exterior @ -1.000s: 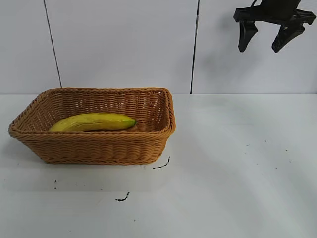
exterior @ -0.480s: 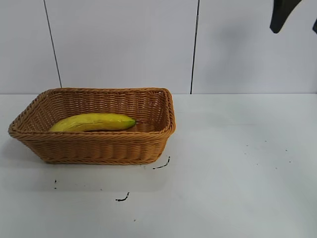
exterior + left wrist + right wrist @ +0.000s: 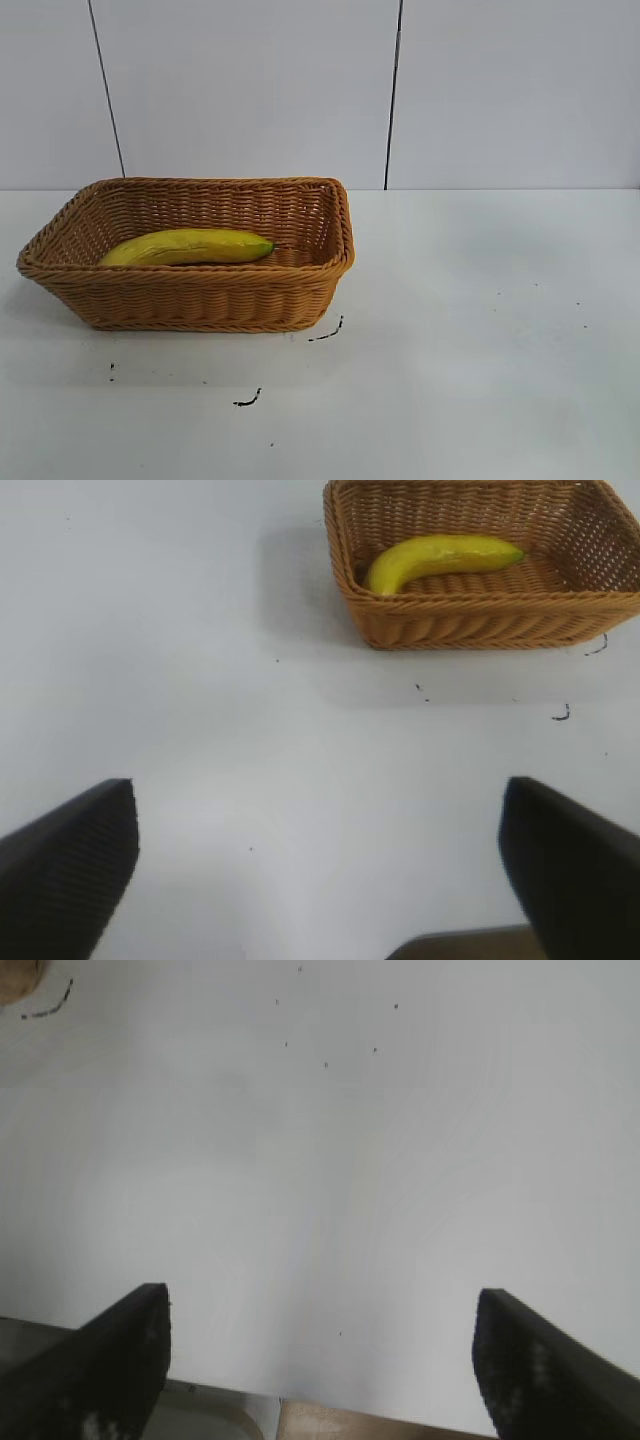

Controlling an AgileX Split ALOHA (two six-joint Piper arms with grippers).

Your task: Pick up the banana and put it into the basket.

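Our left jaws (image 3: 318, 865) stand wide apart with nothing between them, hanging over bare desk (image 3: 200, 730) well clear of the work. Our right jaws (image 3: 320, 1360) are spread just as wide and just as empty, looking down on white surface with only a few dark specks; a sliver of tan at the corner of that wrist view is probably the basket's edge, though we cannot be sure from so little. Neither arm shows in the exterior view.

Out from there, the basket (image 3: 200, 300) sits on the desk toward the left arm's side, and the banana (image 3: 190, 245) lies lengthwise inside it, resting on the woven floor with its dark tip toward the basket's right end wall. From the left wrist we see the same: yellow fruit fully inside the rim, nothing hanging over.

We judge the placing step done and the task all but finished. What's next asks little of us: keep both arms parked clear, jaws empty, and leave the basket undisturbed.
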